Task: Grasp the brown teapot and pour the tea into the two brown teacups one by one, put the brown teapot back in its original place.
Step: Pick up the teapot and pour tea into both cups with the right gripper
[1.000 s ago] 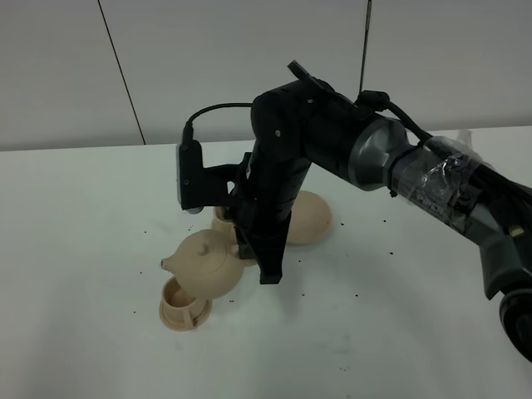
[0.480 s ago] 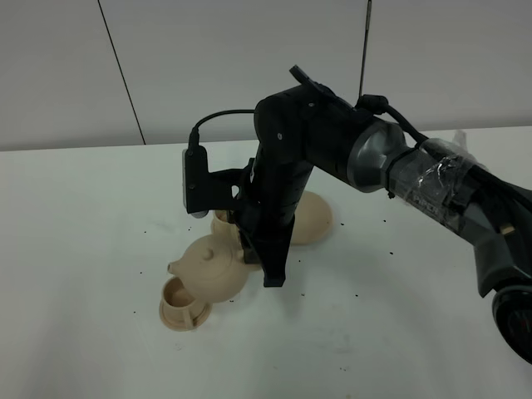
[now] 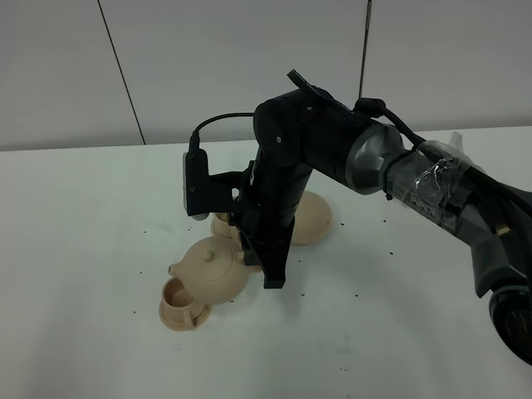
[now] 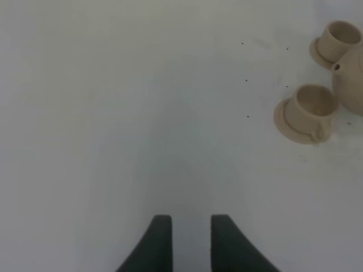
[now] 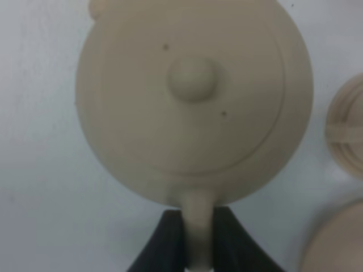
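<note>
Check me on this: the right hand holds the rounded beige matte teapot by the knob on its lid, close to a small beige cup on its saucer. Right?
Not quite. The right hand holds the rounded beige matte teapot by its loop handle, not the lid knob, which is untouched; the right wrist view shows it. The small beige cup is close by.

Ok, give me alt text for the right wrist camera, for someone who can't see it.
Seen from above, the right pincer is shut on the handle of a tan teapot, lid on, above a white table. Part of a tan cup and a tan saucer show beside it, blurred.
</note>
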Available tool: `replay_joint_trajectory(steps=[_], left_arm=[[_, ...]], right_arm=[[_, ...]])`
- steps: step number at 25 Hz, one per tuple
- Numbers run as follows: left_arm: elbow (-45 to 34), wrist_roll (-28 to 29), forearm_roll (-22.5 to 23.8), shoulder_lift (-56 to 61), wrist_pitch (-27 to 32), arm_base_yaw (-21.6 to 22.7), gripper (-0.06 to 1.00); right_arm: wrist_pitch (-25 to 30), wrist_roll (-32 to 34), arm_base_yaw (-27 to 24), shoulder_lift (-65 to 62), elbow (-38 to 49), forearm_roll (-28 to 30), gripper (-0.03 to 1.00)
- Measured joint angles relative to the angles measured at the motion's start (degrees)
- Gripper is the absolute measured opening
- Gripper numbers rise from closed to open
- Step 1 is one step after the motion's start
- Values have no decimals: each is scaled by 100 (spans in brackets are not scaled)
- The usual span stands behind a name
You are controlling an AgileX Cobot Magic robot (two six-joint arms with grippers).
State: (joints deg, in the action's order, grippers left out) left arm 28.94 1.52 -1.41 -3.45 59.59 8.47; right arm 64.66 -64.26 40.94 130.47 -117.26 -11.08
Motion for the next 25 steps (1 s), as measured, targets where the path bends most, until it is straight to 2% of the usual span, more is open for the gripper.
replay_joint_trajectory(steps=[18,25], left_arm=[[0,0,0,0,0,0,24],[0,0,0,0,0,0,24]], right_arm=[[-183,-18,0,0,0,339,10],[-171,85,195,-5,0,833,10]])
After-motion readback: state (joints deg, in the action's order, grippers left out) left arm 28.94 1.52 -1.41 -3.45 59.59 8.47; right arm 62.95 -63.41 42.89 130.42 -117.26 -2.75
